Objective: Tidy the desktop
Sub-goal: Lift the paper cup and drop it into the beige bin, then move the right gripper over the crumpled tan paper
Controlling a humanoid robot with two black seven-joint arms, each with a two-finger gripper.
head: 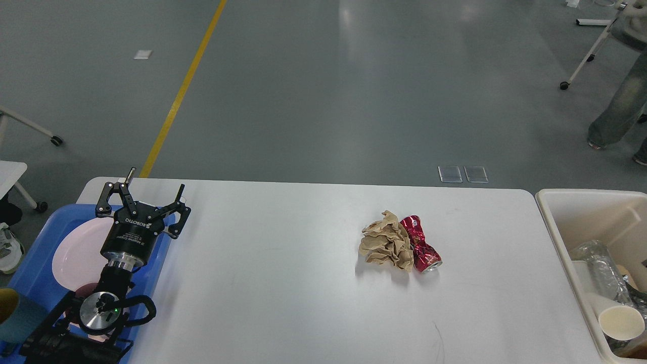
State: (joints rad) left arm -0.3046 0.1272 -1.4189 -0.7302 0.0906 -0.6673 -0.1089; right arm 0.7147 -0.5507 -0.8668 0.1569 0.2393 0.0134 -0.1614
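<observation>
The white desktop (283, 283) fills the lower half of the head view. Right of its centre lie a crumpled brown paper wad (385, 246) and a crushed red can (420, 244), touching side by side. My left gripper (145, 192) hovers at the desktop's far left corner, over the edge of a blue tray (38, 263), its fingers spread open and holding nothing. My right gripper is out of view.
The blue tray holds a pink plate (76, 255) and a teal-and-yellow cup (15, 316). A cream bin (571, 222) at the right edge contains a paper cup (617, 319) and clear plastic rubbish (604, 270). A person's legs (619, 108) stand far right.
</observation>
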